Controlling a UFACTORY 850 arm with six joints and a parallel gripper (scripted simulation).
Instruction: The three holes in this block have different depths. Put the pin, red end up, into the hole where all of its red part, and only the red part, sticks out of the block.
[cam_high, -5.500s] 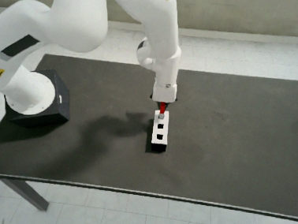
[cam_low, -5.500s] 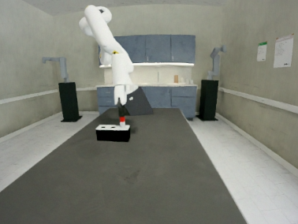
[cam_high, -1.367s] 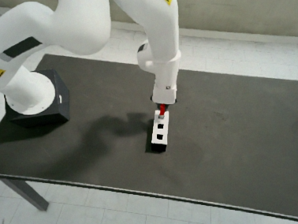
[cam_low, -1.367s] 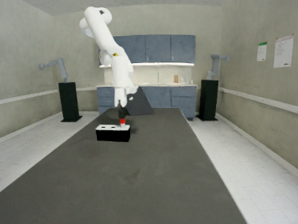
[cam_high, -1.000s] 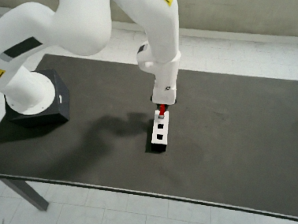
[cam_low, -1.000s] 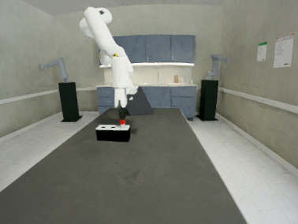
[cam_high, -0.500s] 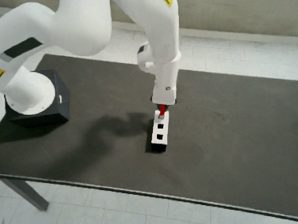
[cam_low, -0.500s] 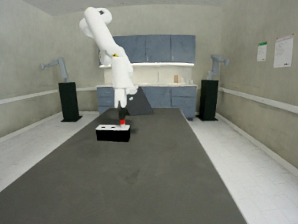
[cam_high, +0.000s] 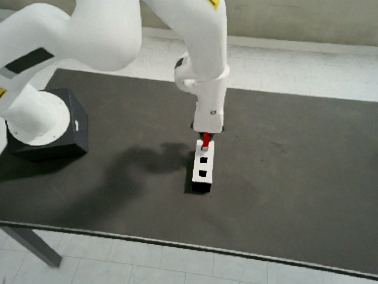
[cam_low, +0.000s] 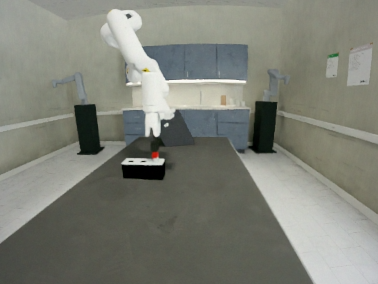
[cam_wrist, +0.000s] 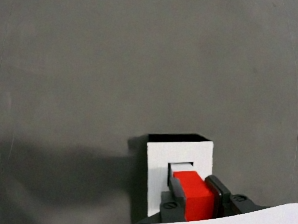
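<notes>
Presently the gripper (cam_high: 206, 135) (cam_low: 155, 150) (cam_wrist: 190, 192) is closed on the pin (cam_high: 206, 140) (cam_low: 155, 155) (cam_wrist: 196, 196), red part up, at the end hole of the block (cam_high: 203, 167) (cam_low: 144, 172) (cam_wrist: 157, 175). Pin's long axis: roughly upright, below the gripper, pale lower end at that hole's mouth. Entry depth: cannot tell. Key relation: pin axis against hole axis; judged nearly in line. Next, probably lower straight and check whether pale material remains above the block. Middle hole (cam_high: 203, 160) and far-end hole (cam_high: 202, 173) unfilled. Beyond the block, well apart, stands the arm's black pedestal (cam_high: 83, 136) (cam_low: 179, 134); farther, blue cabinets (cam_low: 232, 123).
</notes>
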